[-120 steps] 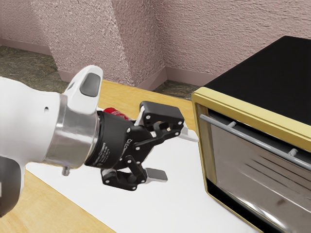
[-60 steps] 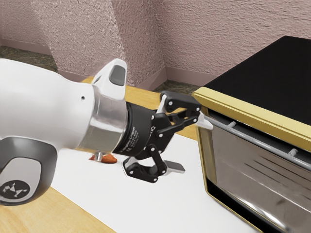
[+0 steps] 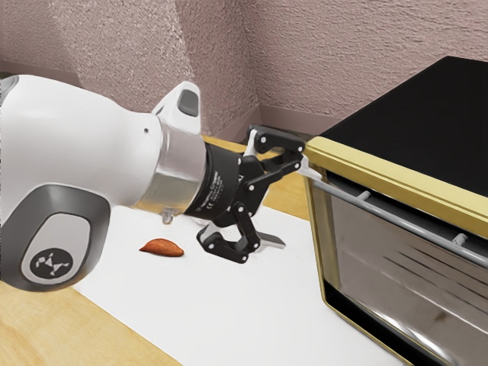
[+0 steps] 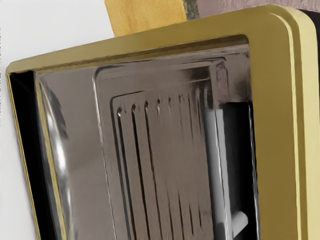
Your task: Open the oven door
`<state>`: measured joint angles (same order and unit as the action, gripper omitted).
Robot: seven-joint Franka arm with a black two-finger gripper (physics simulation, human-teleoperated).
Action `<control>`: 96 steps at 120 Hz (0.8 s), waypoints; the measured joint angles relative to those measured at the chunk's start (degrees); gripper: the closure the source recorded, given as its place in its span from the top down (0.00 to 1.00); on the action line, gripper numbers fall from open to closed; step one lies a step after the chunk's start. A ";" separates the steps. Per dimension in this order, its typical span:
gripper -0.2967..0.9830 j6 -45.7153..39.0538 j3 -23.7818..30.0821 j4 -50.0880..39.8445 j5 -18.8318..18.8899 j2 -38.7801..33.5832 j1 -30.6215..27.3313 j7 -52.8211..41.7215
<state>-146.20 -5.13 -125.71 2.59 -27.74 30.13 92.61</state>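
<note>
My gripper (image 3: pixel 293 206) is open at the exterior view's centre, beside the oven's near front corner, with nothing between its fingers. Its upper fingertip is close to the end of the grey handle bar (image 3: pixel 396 219); contact cannot be told. The oven (image 3: pixel 396 177) has a gold frame and a black top. Its glass door (image 3: pixel 381 267) stands upright inside the frame. From the wrist view, the door (image 4: pixel 80 150) faces my hand, and the handle (image 4: pixel 217 175) runs along one edge with a dark strip behind it, inside the gold frame (image 4: pixel 277 125).
A reddish-brown, tapered object (image 3: pixel 162 247) lies on the white surface (image 3: pixel 206 305) below the hand. Wooden tabletop (image 3: pixel 84 328) borders that surface. A textured pink wall (image 3: pixel 343 61) rises behind.
My hand has moved toward the oven and somewhat higher in the exterior view, its fingers staying apart. The reddish-brown object has come out from behind the arm, while a red thing behind the hand has become hidden.
</note>
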 joint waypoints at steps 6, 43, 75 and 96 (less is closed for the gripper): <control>0.77 -0.01 -0.03 0.00 -0.04 0.12 -0.58 0.13; 0.77 -0.07 0.40 0.03 0.00 1.82 -0.93 0.75; 0.77 -0.06 -2.81 -0.04 -0.02 2.14 4.88 1.29; 0.77 -0.08 -3.46 0.70 0.56 3.58 4.98 1.44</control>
<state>-146.29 -8.59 -125.01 3.16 -24.16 35.11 94.05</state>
